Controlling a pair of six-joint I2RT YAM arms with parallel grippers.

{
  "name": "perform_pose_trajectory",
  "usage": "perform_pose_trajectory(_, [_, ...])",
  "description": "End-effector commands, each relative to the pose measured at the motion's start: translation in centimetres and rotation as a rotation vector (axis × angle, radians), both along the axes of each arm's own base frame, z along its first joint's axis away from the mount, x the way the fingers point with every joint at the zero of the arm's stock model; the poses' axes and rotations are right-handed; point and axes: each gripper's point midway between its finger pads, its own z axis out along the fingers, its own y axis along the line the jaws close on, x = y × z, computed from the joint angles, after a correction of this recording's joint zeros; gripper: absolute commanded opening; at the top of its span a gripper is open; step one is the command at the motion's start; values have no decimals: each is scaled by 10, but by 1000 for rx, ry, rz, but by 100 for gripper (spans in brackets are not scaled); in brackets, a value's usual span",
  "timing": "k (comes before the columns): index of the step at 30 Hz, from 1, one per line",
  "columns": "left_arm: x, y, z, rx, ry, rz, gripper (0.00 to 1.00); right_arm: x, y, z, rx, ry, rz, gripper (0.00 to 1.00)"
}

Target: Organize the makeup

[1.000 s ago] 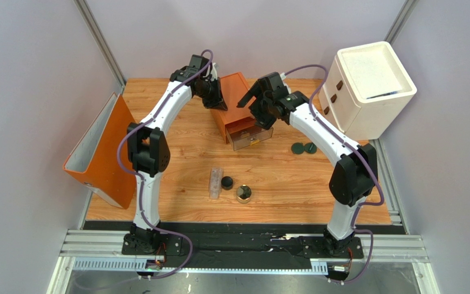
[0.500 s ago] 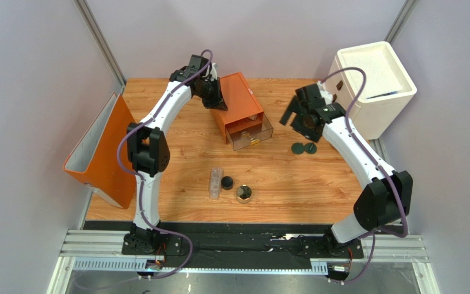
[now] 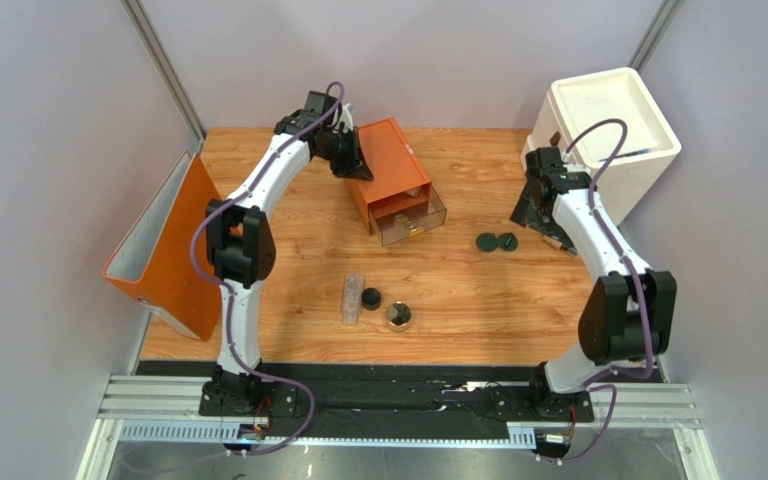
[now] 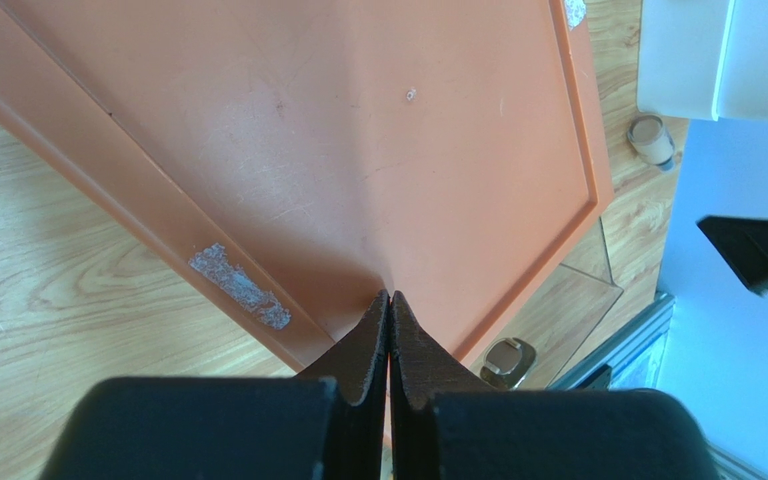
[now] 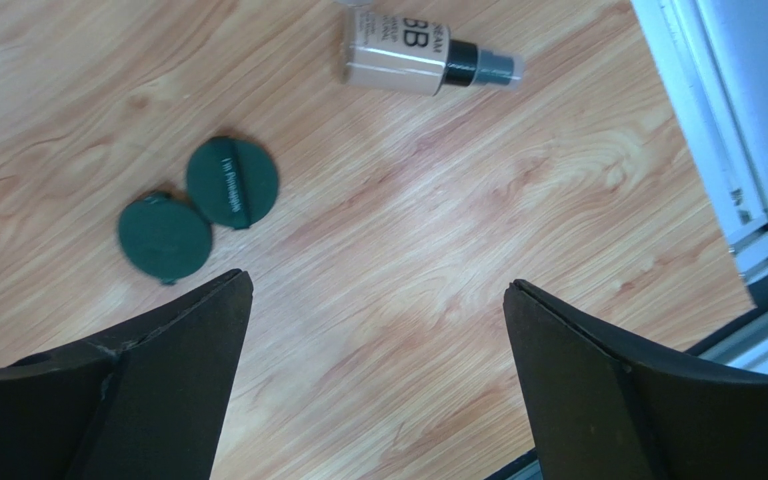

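The wooden desk (image 3: 458, 290) fills my overhead view. The big white cabinet (image 3: 613, 130) stands at its far right corner, and an orange bin (image 3: 158, 250) is tipped up on edge along the left side. The orange box (image 3: 390, 160) sits at the far middle, angled, with its clear drawer (image 3: 413, 222) pulled out toward me. Something small and gold-toned lies in that drawer, but I can't make out what it is from either view. My left tool (image 4: 389, 300) is pinched fully closed with nothing between its fingers, and its tips point onto the top panel of the orange box near the edge above the drawer. My right tool (image 5: 378, 290) is spread wide and empty, hanging above bare wood on the right side of the desk, near the white cabinet. The clear tube (image 3: 354, 299) lies at the near middle of the desk. The black round pot (image 3: 371, 298) is just beside it on the right, and the gold-rimmed jar (image 3: 398, 317) is close by, a little nearer to me. The tan tube (image 5: 428, 58) lies on its side ahead of the right tool, its dark cap pointing toward the desk's right edge. The two dark-green discs (image 5: 165, 237) lie flat and touching each other, to one side of the open fingers, well apart from the orange box.
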Motion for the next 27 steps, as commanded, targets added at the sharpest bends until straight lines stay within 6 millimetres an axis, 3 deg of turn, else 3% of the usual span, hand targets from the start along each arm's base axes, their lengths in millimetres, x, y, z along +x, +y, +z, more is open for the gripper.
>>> perform_pose_trajectory(1, [-24,17,-57,126,152,-10,0,9,-28,-6,-178,106,57,100])
perform_pose_trajectory(9, [-23,17,-60,128,154,-9,0,14,-45,-20,-309,101,116,100])
perform_pose_trajectory(17, [-23,16,-65,127,165,-14,0,9,-57,-49,-407,147,219,100])
perform_pose_trajectory(27, [-25,14,-71,124,180,-26,0,34,-58,-78,-463,154,330,100])
